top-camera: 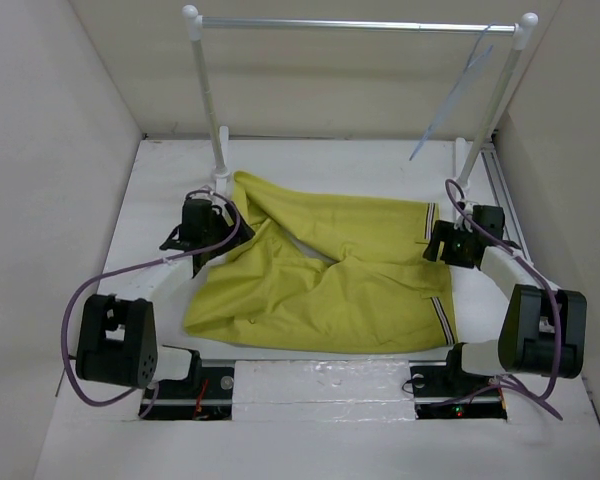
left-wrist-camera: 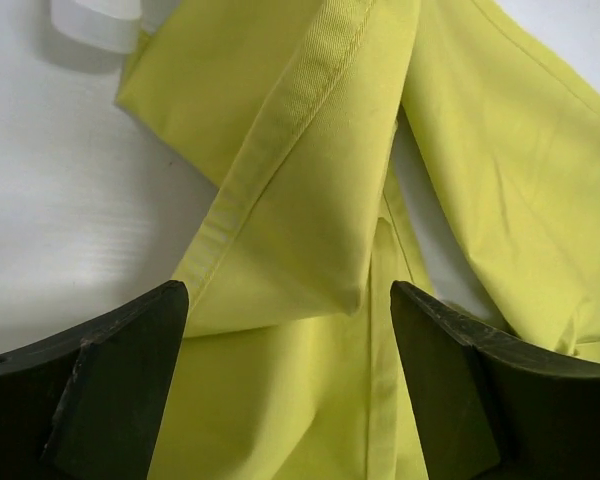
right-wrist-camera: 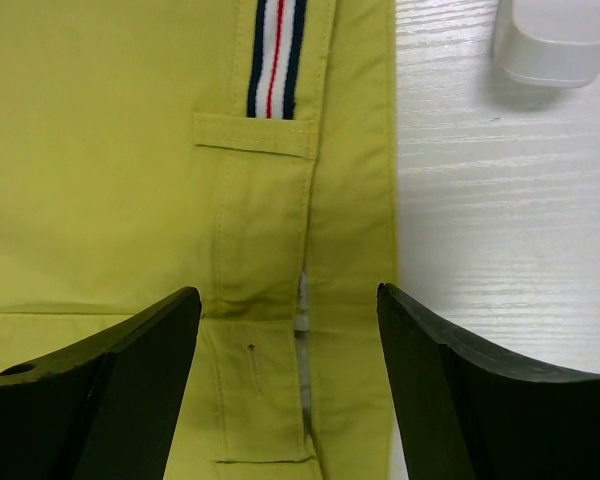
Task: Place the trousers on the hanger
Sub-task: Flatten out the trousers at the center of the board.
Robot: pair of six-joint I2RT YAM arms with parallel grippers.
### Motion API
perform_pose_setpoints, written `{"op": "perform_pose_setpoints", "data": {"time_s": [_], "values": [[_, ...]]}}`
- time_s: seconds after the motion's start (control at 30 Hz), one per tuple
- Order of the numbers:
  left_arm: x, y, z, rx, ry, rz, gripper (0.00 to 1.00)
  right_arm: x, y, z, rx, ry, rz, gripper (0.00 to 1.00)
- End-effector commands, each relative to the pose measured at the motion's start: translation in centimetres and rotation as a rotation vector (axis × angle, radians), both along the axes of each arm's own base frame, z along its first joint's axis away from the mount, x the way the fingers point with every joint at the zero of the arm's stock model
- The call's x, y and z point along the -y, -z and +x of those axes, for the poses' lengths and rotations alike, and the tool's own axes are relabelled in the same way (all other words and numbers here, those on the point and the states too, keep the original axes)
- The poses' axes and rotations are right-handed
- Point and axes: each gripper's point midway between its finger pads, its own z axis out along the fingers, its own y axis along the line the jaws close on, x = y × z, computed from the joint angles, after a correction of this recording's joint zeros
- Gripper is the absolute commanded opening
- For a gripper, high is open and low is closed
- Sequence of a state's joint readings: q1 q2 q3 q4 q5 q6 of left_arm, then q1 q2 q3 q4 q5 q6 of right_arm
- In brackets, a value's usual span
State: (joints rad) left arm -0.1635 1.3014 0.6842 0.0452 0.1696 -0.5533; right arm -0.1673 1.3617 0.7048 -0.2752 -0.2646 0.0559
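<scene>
1. Task item: the large mustard-yellow cloth trousers (top-camera: pixel 330 280) lie crumpled across the centre of the top view on the white table (top-camera: pixel 160 190), with the striped waistband toward the right edge.
2. The thin pale blue-grey wire hanger (top-camera: pixel 458 95) hangs at the upper right from the silver rail bar (top-camera: pixel 360 24), well apart from the cloth.
3. My left claw (left-wrist-camera: pixel 290 335) is spread wide and holds nothing. It sits above a folded leg hem at the upper left of the garment.
4. My right claw (right-wrist-camera: pixel 290 335) is likewise spread and empty, astride the waistband.
5. Risk: closing on the folded hem may catch one layer only — the leg would then slide out on lifting.
6. Risk: my right fingers sit near the cloth's edge — a shallow bite could slip off. Uneven lifting would leave the legs dragging and hard to thread through the hanger.
</scene>
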Motion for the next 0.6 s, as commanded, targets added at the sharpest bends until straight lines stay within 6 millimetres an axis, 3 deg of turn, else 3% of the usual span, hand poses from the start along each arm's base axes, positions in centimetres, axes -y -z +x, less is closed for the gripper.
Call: {"op": "perform_pose_setpoints", "data": {"time_s": [0.0, 0.13, 0.17, 0.27, 0.37, 0.4, 0.47, 0.5, 0.57], "values": [[0.4, 0.1, 2.1, 0.018, 0.030, 0.024, 0.79, 1.0, -0.2, 0.4, 0.011, 0.021, -0.022, 0.77], [-0.2, 2.4, 3.2, -0.043, 0.005, 0.072, 0.76, 1.5, 0.5, 0.7, -0.022, 0.039, -0.037, 0.81], [-0.3, 3.2, 3.7, -0.058, 0.002, 0.084, 0.70, 1.3, 1.1, 1.0, -0.040, 0.027, -0.023, 0.81], [-0.1, 3.3, 4.2, -0.054, 0.002, 0.077, 0.62, 0.9, 1.6, 1.3, -0.057, 0.008, 0.003, 0.76], [-0.2, 2.7, 4.8, -0.027, -0.006, 0.076, 0.29, 0.0, 2.1, 1.0, -0.071, -0.029, 0.046, 0.61], [-0.5, 2.3, 4.9, -0.024, -0.025, 0.088, 0.02, -0.4, 2.0, 1.0, -0.067, -0.043, 0.065, 0.49], [-1.0, 2.0, 4.9, -0.019, -0.044, 0.106, 0.00, -0.7, 1.9, 0.5, -0.058, -0.050, 0.092, 0.33], [-1.9, 1.6, 4.8, -0.012, -0.065, 0.117, 0.00, -1.2, 1.7, 0.5, -0.044, -0.066, 0.116, 0.21], [-3.1, 1.1, 4.6, -0.006, -0.105, 0.122, 0.00, -1.5, 1.7, 0.0, -0.033, -0.064, 0.143, 0.07]]}}
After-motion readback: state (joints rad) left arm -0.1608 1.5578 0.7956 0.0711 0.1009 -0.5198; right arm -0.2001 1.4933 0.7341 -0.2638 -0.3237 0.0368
